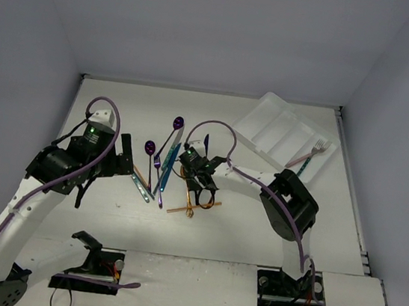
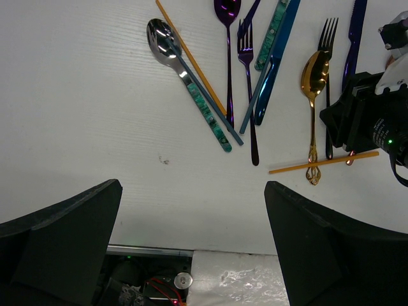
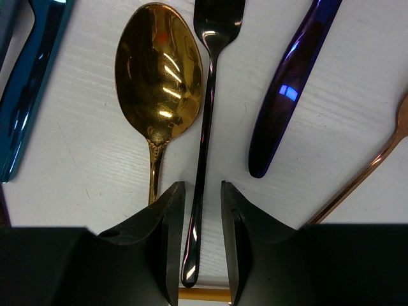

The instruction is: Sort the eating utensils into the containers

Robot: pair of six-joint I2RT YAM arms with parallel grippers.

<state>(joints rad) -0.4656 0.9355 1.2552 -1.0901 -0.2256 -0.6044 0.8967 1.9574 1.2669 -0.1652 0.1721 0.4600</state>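
One dark fork [image 3: 205,115] lies on the counter [image 3: 83,166] beside the gold spoon [image 3: 159,70]; the right gripper [image 3: 203,191] straddles its handle, narrowly parted, holding nothing. Close squarely, keeping clear of the spoon.

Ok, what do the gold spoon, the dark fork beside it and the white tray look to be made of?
Gold oval-bowled spoon: polished metal, likely gold-coated steel; mirror-sharp reflections in the bowl.
Slim dark purple-black fork: metal too, glossy tinted finish, bright streak along the handle.
White rectangular compartment tray: probably moulded plastic, matt, no glints.

Fork [image 1: 306,156] (pale) in white tray [image 1: 275,121]
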